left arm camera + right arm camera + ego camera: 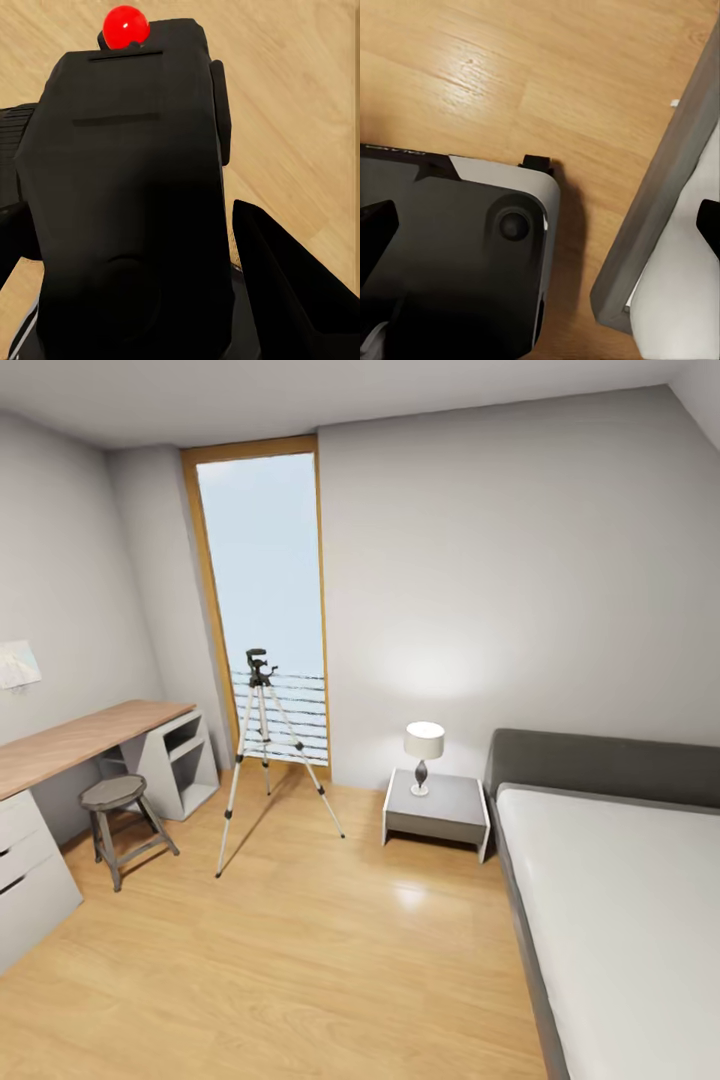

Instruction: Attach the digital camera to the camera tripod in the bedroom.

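- Left tool [150, 300] is pinching the digital camera [127, 187], which is sitting upright between its dark fingers with the red dot at the top and the wood floor [300, 97] beneath it.
- Right tool [540, 225] is hanging spread and empty; its two dark fingertips [376, 225] are showing at opposite edges of the wrist view, above the robot's own dark base [457, 255] and beside the grey bed frame [660, 217].
- Across the bedroom, the camera tripod [262, 750] is standing on its three silver legs in front of the tall window [262, 590], between the worktop [80, 738] with its stool [118, 815] and the nightstand [438, 808] carrying a lamp [424, 752]; it is well apart from the robot.
- Judging from this, the robot is heading for the tripod, with the attaching not yet begun.
- Risks from here: the base could be clipping a splayed leg on the way in and toppling the tripod; the bed [620, 900] is crowding the right side, so a wide turn could be scraping it.
- Since the camera is blocking the left wrist view, lining it up on the tripod head could be going by guesswork, and a skewed approach could knock the head aside.
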Motion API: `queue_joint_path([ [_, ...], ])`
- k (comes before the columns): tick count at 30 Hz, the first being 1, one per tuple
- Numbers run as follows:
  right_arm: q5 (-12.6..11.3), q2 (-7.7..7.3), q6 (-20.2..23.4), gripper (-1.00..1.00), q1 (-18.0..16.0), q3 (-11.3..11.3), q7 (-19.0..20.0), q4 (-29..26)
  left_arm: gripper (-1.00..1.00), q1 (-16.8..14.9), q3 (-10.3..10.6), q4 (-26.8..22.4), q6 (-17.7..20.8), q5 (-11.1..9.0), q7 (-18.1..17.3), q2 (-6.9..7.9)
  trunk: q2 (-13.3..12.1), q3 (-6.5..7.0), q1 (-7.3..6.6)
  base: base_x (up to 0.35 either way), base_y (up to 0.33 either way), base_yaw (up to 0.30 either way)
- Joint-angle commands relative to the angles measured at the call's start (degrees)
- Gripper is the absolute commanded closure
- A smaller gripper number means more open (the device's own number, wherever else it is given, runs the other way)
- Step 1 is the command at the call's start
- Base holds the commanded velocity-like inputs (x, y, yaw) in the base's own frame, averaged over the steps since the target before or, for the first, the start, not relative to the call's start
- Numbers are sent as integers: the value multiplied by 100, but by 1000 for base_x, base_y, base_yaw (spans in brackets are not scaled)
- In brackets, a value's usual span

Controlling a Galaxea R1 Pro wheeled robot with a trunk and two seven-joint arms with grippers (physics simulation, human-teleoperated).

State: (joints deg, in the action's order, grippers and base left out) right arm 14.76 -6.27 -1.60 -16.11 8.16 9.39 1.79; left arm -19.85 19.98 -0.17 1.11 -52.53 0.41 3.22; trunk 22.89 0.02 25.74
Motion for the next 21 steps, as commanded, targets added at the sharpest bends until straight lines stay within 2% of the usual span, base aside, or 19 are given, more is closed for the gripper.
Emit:
queue_joint_path([
  [1,48,0,-11,-100,-6,50,11,18,100,-1,51,-2,14,-40,4,3,3,-2,5,305,0,0],
  [13,59,-45,8,-100,-6,43,10,15,100,-1,50,-1,23,-47,4,14,3,-2,5,322,0,0],
  [21,70,-63,13,-100,-6,37,10,9,100,-1,50,-1,23,-47,9,12,3,-2,5,326,0,188],
])
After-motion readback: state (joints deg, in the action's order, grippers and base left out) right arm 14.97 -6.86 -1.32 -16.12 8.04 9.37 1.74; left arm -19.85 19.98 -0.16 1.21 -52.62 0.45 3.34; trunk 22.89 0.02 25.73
